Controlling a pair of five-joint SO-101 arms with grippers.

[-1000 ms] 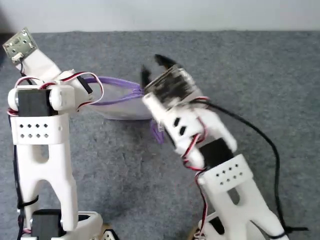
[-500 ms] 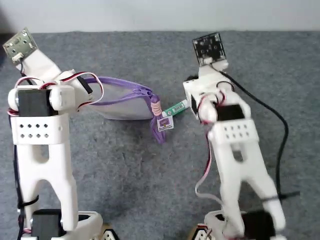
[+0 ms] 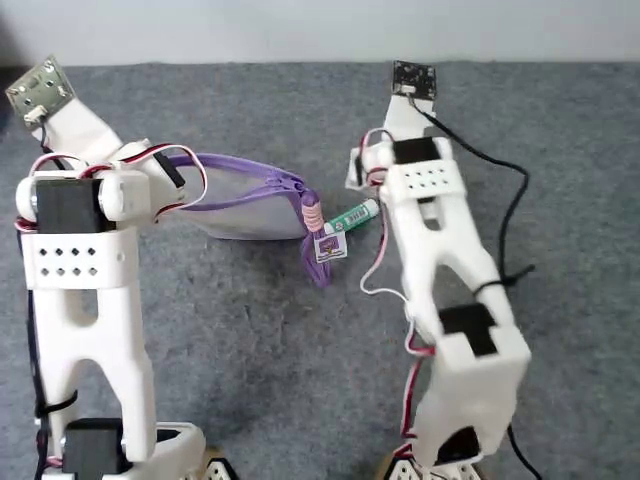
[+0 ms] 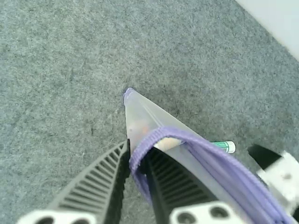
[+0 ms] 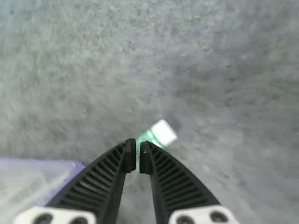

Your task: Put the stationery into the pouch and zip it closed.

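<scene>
A translucent pouch (image 3: 245, 205) with a purple zip edge lies on the grey carpet, its zip pull and tag (image 3: 326, 247) hanging at the right end. My left gripper (image 3: 175, 175) is shut on the pouch's purple edge (image 4: 149, 140) at its left end. A green-and-white stick (image 3: 355, 215) lies on the carpet just right of the zip end. The right arm (image 3: 420, 190) is lowered above that stick. My right gripper (image 5: 137, 145) is shut with nothing in it, its tips just short of the stick (image 5: 158, 134). A corner of the pouch (image 5: 28, 182) lies beside it.
Grey carpet (image 3: 240, 340) covers the whole table, with a pale wall along the far edge. The right arm's black cable (image 3: 505, 215) loops over the carpet to its right. Both arm bases stand at the near edge.
The right arm has swung away from the pouch's zip end to the right and come down low over the carpet. The green-and-white stick has come into sight beside the zip pull. The left arm has kept still.
</scene>
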